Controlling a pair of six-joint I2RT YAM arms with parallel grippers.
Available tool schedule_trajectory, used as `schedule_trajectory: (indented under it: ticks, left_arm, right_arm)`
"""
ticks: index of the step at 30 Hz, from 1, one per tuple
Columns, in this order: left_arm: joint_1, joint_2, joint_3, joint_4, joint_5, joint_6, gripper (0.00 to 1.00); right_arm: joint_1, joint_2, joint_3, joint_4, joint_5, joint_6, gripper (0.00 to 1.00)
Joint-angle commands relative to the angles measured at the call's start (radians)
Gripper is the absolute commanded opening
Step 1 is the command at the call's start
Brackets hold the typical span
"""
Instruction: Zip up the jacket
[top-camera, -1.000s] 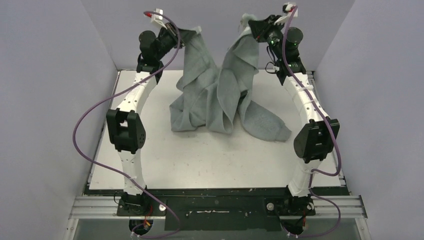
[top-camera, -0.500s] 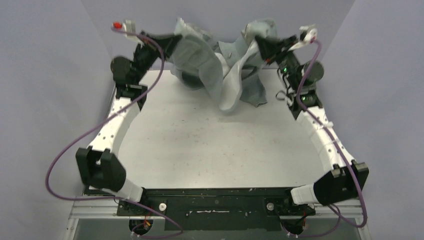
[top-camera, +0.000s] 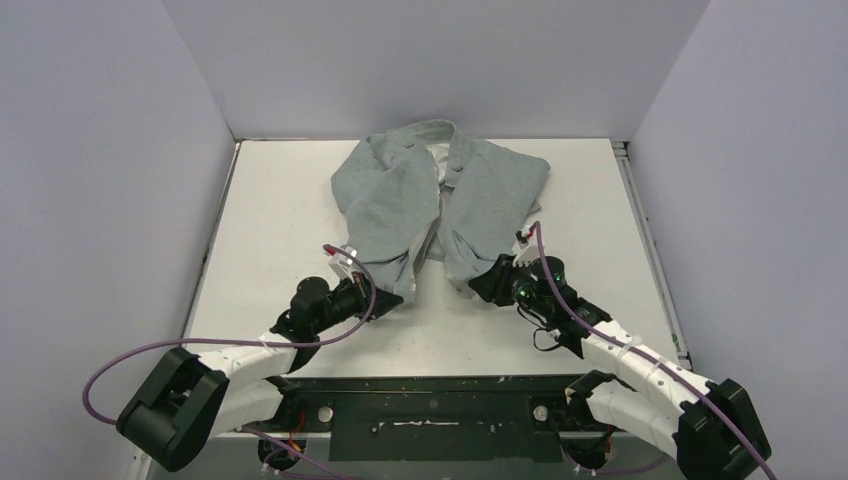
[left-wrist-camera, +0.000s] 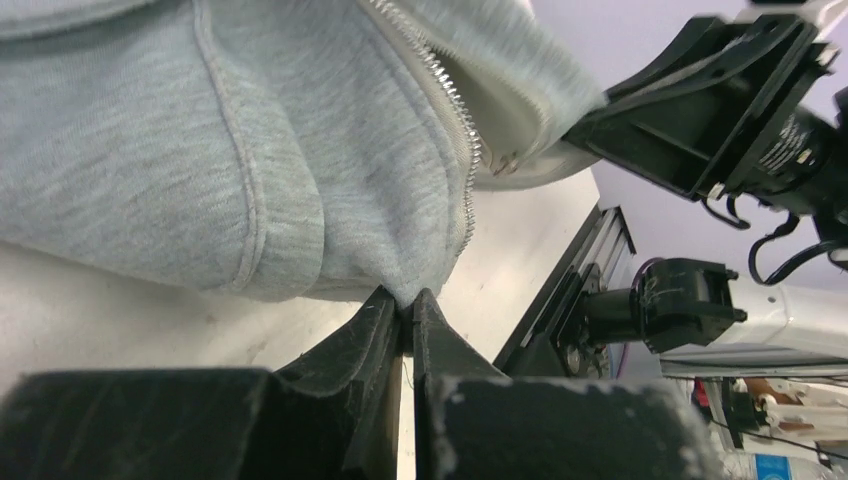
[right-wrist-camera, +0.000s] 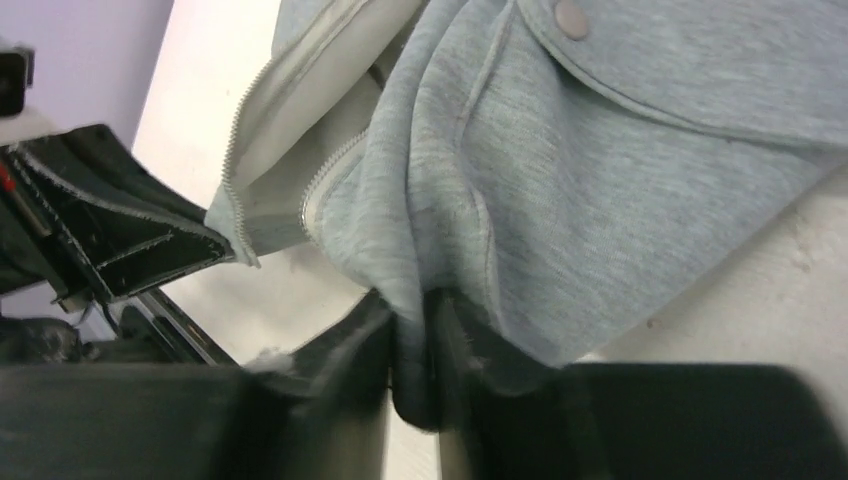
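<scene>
White bench (top-camera: 300, 200) beneath the jacket, reaching well beyond its hem on the near side. Grey jacket (top-camera: 395, 195) flat on that bench, front up, collar at the far end, hem nearest the arm bases, front unzipped and parted in a narrow gap down the middle. Left arm (top-camera: 240, 350) low at the jacket's near left corner, right arm (top-camera: 625, 355) low at its near right corner. Left end effector (left-wrist-camera: 407, 300) clamped tight on the bottom corner of the jacket's panel on that side, just beside the foot of the zipper (left-wrist-camera: 455, 110). Right end effector (right-wrist-camera: 410, 300) nipping a fold at the hem of the other panel, fingers nearly together with cloth between them. Pale zipper teeth bare along both inner edges, unjoined. Small round snap (right-wrist-camera: 571, 17) on the jacket's cloth, up from the right grip.
</scene>
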Motion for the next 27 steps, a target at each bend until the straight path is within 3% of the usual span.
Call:
schedule_trajectory:
  ticks: [1,5,8,16,21,27]
  left_arm:
    - [-0.008,-0.089,0.006,0.042,-0.071,0.014,0.0]
    - [-0.007,-0.082,0.048,-0.007,-0.05,0.059,0.0]
    - [-0.009,-0.051,0.069,0.006,-0.026,0.059,0.0]
    - [-0.014,-0.021,0.057,0.077,-0.017,0.008,0.0]
    - [-0.014,-0.034,0.067,0.043,-0.041,0.013,0.0]
    - [-0.014,-0.055,0.062,0.026,-0.072,-0.004,0.0]
  right_arm:
    - [-0.001,-0.113,0.007,-0.191,0.169,0.137,0.32]
    - [-0.003,-0.222,0.031,-0.298,0.219,0.153,0.56]
    - [-0.002,-0.294,0.091,-0.353,0.206,0.153,0.62]
    - [0.024,-0.268,0.287,-0.588,-0.067,0.173,0.61]
    - [0.147,-0.329,0.238,-0.541,0.041,0.331,0.59]
    - [0.34,-0.25,0.129,-0.442,0.149,0.429,0.58]
